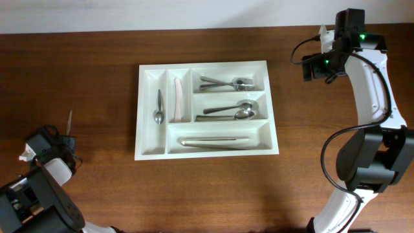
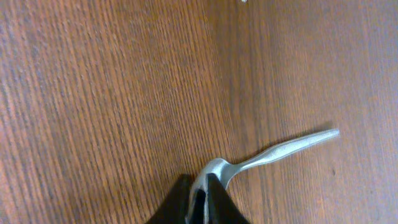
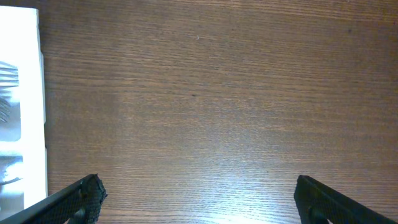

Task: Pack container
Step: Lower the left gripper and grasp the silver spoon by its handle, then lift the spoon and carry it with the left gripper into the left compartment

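our left gripper [image 2: 200, 200] pinches the head of a silver utensil [image 2: 280, 149]; our right gripper [image 3: 198, 190] hangs with fingers spread wide near the white tray [image 1: 152, 139].

You can't tell the utensil's [image 2: 273, 152] head: it vanishes between the fingers of the left gripper [image 2: 199, 202], which the bottom edge cuts off. The wrist view of the right gripper [image 3: 198, 185] shows only fingertips and a strip of the container [image 3: 31, 93] (cropped at the left).
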